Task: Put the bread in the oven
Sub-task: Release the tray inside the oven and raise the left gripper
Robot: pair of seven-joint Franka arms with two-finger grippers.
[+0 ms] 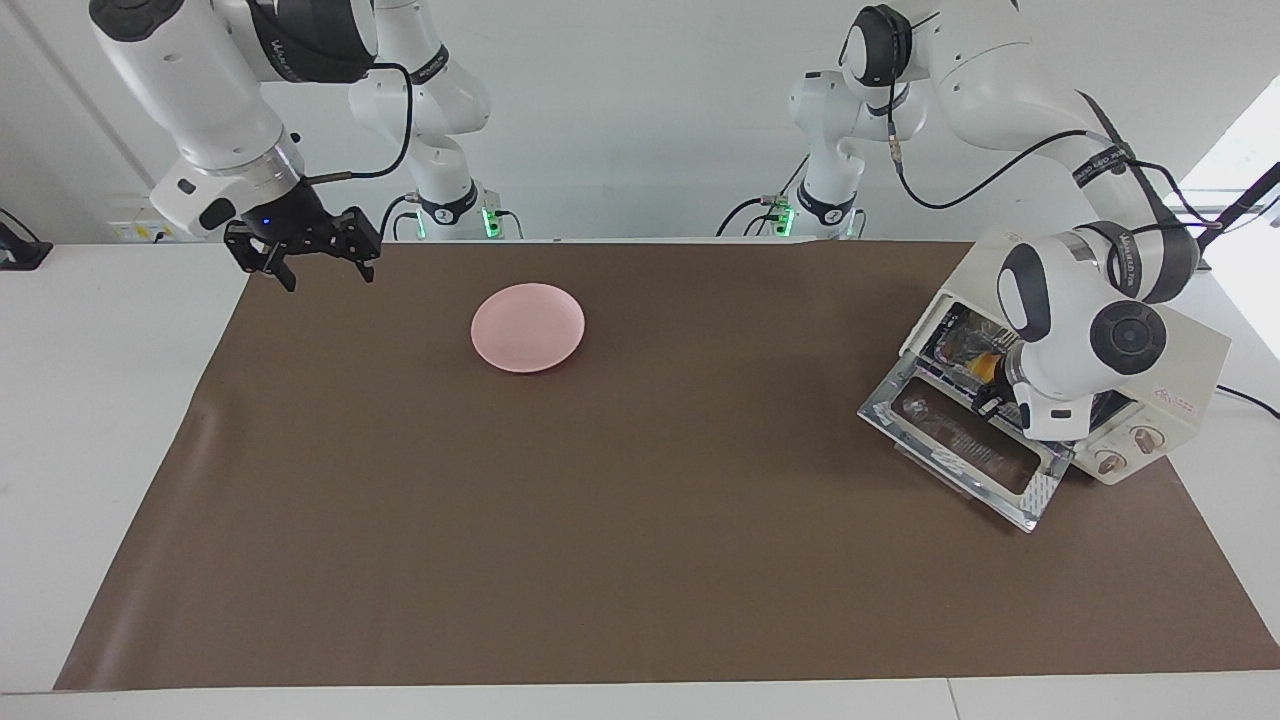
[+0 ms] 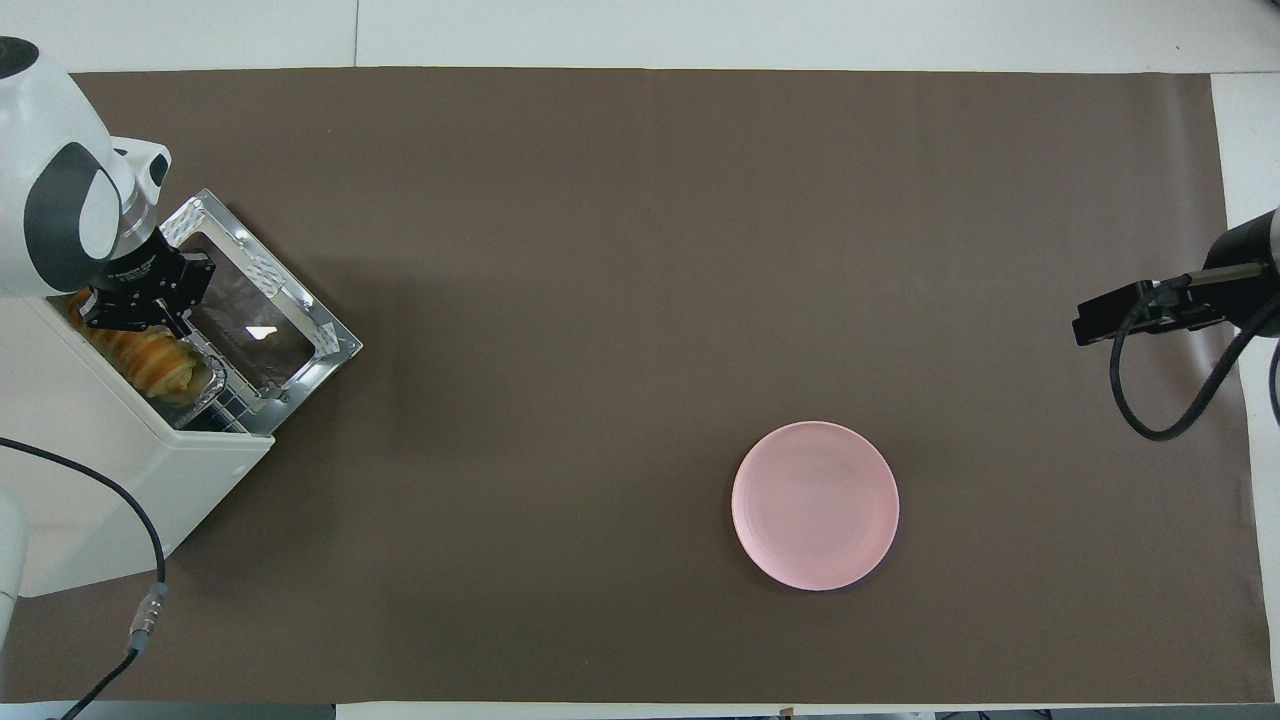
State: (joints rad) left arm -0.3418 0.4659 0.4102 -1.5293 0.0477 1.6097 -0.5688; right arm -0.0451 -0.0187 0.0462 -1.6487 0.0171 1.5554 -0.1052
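The cream-white oven (image 1: 1190,365) stands at the left arm's end of the table with its glass door (image 1: 965,450) dropped open. In the overhead view the oven (image 2: 120,470) holds the golden ridged bread (image 2: 150,362), which lies in a foil tray (image 2: 207,388) on the rack just inside the mouth. A bit of the bread (image 1: 986,366) also shows in the facing view. My left gripper (image 2: 132,318) is at the oven mouth, right over the end of the bread; its fingertips show beside the bread. My right gripper (image 1: 322,270) is open and empty, raised over the table's edge at the right arm's end, waiting.
A round pink plate (image 1: 528,327) sits empty on the brown mat, toward the right arm's end and near the robots; it also shows in the overhead view (image 2: 815,505). The oven's cable (image 2: 150,590) trails off the table near the left arm.
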